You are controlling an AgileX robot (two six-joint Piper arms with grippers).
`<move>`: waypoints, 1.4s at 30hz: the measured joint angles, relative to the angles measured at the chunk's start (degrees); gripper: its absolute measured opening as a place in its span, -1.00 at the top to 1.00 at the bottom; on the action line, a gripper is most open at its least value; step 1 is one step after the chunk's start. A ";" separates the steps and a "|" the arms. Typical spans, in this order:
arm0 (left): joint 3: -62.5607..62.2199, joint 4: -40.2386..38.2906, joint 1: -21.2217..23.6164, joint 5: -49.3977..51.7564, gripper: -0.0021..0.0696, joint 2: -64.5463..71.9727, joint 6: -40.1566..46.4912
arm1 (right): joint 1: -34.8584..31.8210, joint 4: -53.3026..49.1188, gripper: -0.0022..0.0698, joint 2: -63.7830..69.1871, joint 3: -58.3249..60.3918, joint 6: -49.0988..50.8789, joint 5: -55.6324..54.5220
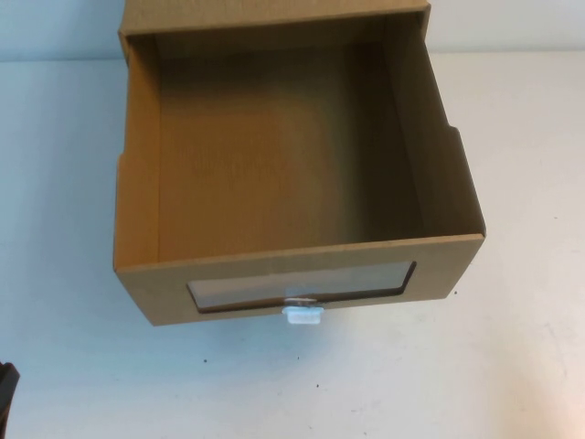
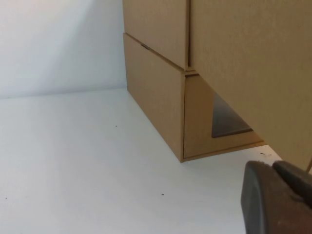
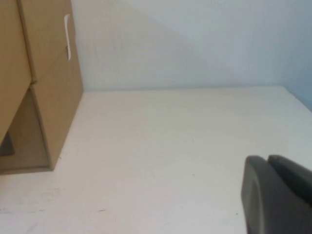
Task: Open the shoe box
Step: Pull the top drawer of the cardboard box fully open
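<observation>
White surface (image 1: 512, 366) noted, bare apart from the shoe box (image 1: 164, 293), which is set at the middle and far side, front panel turned toward the robot. Box is of the drawer kind: the outer sleeve (image 1: 274, 14) is seen at the far edge, and the drawer (image 1: 137, 183) stands drawn well out of it toward the near side, so the task is judged to be essentially done. Drawer interior is fully exposed from above and nothing is seen in it; no shoes, no paper. A clear window (image 1: 302, 282) is let into the front panel, and a small white pull tab (image 1: 302, 315) is fixed at its lower middle, untouched. Left claw (image 2: 274, 170) is held low over the surface off the box's left corner, clear of it, pressed together and empty. Right claw (image 3: 269, 163) is held likewise on the right side, well apart from the box, pressed together on nothing; both are judged to be parked out of the drawer's way.
</observation>
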 joint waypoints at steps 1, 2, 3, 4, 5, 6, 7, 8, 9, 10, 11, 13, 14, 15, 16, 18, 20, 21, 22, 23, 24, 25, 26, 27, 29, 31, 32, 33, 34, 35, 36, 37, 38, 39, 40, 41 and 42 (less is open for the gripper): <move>0.00 0.00 0.00 0.00 0.96 0.00 0.00 | 0.00 -0.10 0.98 -2.28 0.93 -0.09 0.27; 0.00 0.00 0.00 0.00 0.96 0.00 0.00 | 0.00 -0.10 0.98 -4.49 1.50 -0.09 1.07; 0.00 0.00 0.00 0.00 0.96 0.00 0.00 | 0.00 -0.10 0.98 -6.62 1.60 -0.09 2.79; 0.00 0.00 0.00 0.00 0.96 0.00 0.00 | 0.00 -0.24 0.98 -8.11 1.60 -0.09 4.60; 0.00 0.00 0.00 0.00 0.96 0.00 0.00 | 0.00 -0.36 0.98 -9.32 1.60 -0.09 6.39; 0.00 0.00 0.00 0.00 0.96 0.00 0.00 | 0.00 -0.61 0.98 -9.89 1.60 -0.09 8.49; 0.00 0.00 0.00 0.00 0.96 0.00 0.00 | 0.00 -0.92 0.98 -10.03 1.60 -0.09 10.01; 0.00 0.00 0.00 0.00 0.96 0.00 0.00 | -0.10 -1.19 0.98 -10.17 1.60 -0.09 12.18; 0.00 0.00 0.00 0.00 0.96 0.00 0.00 | -0.19 -1.33 0.98 -10.17 1.60 -0.11 14.38; 0.00 0.00 0.00 0.00 0.96 0.00 0.00 | -0.22 -1.59 0.98 -10.17 1.60 -0.11 16.13; 0.00 0.00 0.00 0.00 0.96 0.00 0.00 | -0.44 -2.03 0.98 -10.17 1.60 -0.11 18.22; 0.00 0.00 0.00 0.00 0.96 0.00 0.00 | -0.58 -2.88 0.98 -10.17 1.61 -0.11 21.32; 0.00 -0.10 0.00 0.00 0.96 0.00 0.00 | -0.58 -3.14 0.98 -10.17 1.70 -0.11 21.88; 0.00 -0.09 0.00 0.00 0.96 0.00 0.00 | -0.58 -3.16 0.98 -10.17 1.70 -0.11 22.19; 0.00 -0.09 0.00 0.00 0.96 0.00 0.00 | -0.58 -3.26 0.98 -10.17 1.70 -0.11 22.36; 0.00 -0.09 0.00 0.00 0.96 0.00 0.00 | -0.58 -3.38 0.98 -10.17 1.70 -0.11 22.61; 0.00 -0.09 0.00 0.00 0.96 0.00 0.00 | -0.58 -3.38 0.98 -10.17 1.70 -0.11 22.72; 0.00 -0.09 0.00 0.00 0.96 0.00 0.00 | -0.58 -3.38 0.98 -10.17 1.70 -0.11 22.72; 0.00 -0.09 0.00 0.00 0.96 0.00 0.00 | -0.58 -3.38 0.98 -10.17 1.70 -0.11 22.72; 0.00 -0.09 0.00 0.00 0.96 0.00 0.00 | -0.58 -3.38 0.98 -10.17 1.70 -0.11 22.72; 0.00 -0.09 0.00 0.00 0.96 0.00 0.00 | -0.58 -3.38 0.98 -10.17 1.70 -0.11 22.72; 0.00 -0.09 0.00 0.00 0.96 0.00 0.00 | -0.58 -3.38 0.98 -10.17 1.70 -0.11 22.72; 0.00 -0.09 0.00 0.00 0.96 0.00 0.00 | -0.58 -3.28 0.98 -10.17 1.70 -0.11 22.72; 0.00 -0.09 0.00 0.00 0.96 0.00 0.00 | -0.58 -3.28 0.98 -10.17 1.70 -0.11 22.72; 0.00 -0.09 0.00 0.00 0.96 0.00 0.00 | -0.58 -3.28 0.98 -10.17 1.70 -0.11 22.72; 0.00 -0.09 0.00 0.00 0.96 0.00 0.00 | -0.58 -3.28 0.98 -10.17 1.70 -0.11 22.72; 0.00 -0.09 0.00 0.00 0.96 0.00 0.00 | -0.58 -3.28 0.98 -10.17 1.70 -0.11 22.72; 0.00 -0.09 0.00 0.00 0.96 0.00 0.00 | -0.58 -3.28 0.98 -10.17 1.70 -0.11 22.72; 0.00 -0.09 0.00 0.00 0.96 0.00 0.00 | -0.58 -3.28 0.98 -10.17 1.70 -0.11 22.72; 0.00 -0.09 0.00 0.00 0.96 0.00 0.00 | -0.58 -3.28 0.98 -10.17 1.70 -0.11 22.72; 0.00 -0.09 0.00 0.00 0.96 0.00 0.00 | -0.58 -3.28 0.98 -10.17 1.70 -0.11 22.72; 0.00 -0.09 0.00 0.00 0.96 0.00 0.00 | -0.58 -3.28 0.98 -10.17 1.70 -0.11 22.72; 0.00 -0.09 0.00 0.00 0.96 0.00 0.00 | -0.58 -3.28 0.98 -10.17 1.70 -0.11 22.72; 0.00 -0.09 0.00 0.00 0.96 0.00 0.00 | -0.58 -3.28 0.98 -10.17 1.70 -0.11 22.72; 0.00 -0.09 0.00 0.00 0.96 0.00 0.00 | -0.58 -3.28 0.98 -10.17 1.70 -0.11 22.72; 0.00 -0.09 0.00 0.00 0.96 0.00 0.00 | -0.58 -3.28 0.98 -10.17 1.70 -0.11 22.72; 0.00 -0.09 0.00 0.00 0.96 0.00 0.00 | -0.58 -3.28 0.98 -10.17 1.70 -0.11 22.72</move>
